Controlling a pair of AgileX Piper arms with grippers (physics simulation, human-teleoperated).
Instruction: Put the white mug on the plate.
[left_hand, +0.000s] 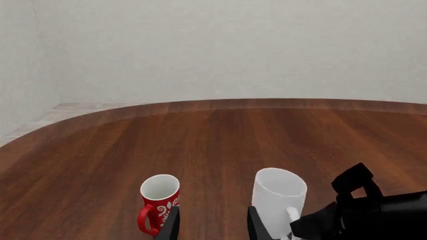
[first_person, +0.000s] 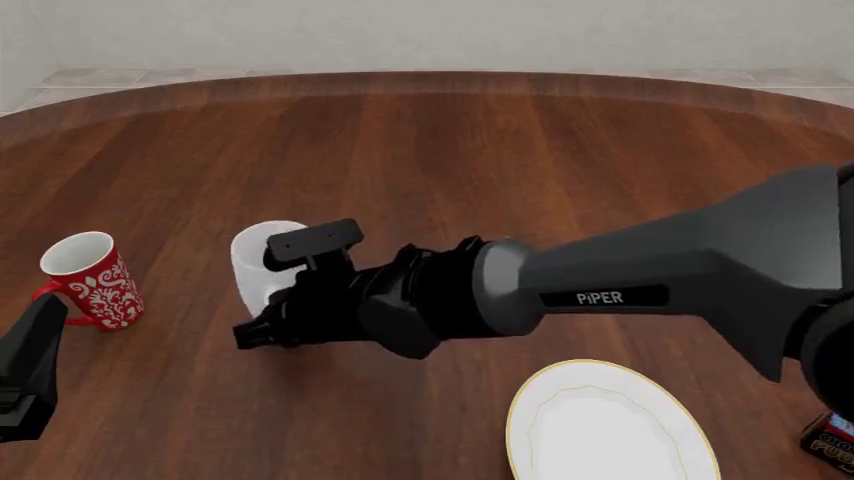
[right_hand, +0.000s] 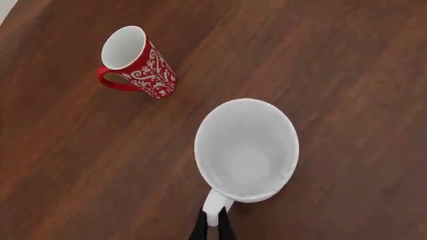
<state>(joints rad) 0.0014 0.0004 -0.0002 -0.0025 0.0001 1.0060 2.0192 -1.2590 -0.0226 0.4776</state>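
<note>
The right gripper (right_hand: 212, 227) pinches the handle of the white mug (right_hand: 247, 147), its fingers narrow around the loop. The mug stands upright on the table (first_person: 534, 160), mouth up, handle toward the gripper. The plate (first_person: 607, 425) lies well apart, nearer the arms. The left gripper (left_hand: 212, 225) hangs spread, empty.

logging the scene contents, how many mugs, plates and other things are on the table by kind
mugs: 2, the white mug and the red mug
plates: 1, the plate
other: 1, a dark item cut off by the front view's edge
total: 4
</note>
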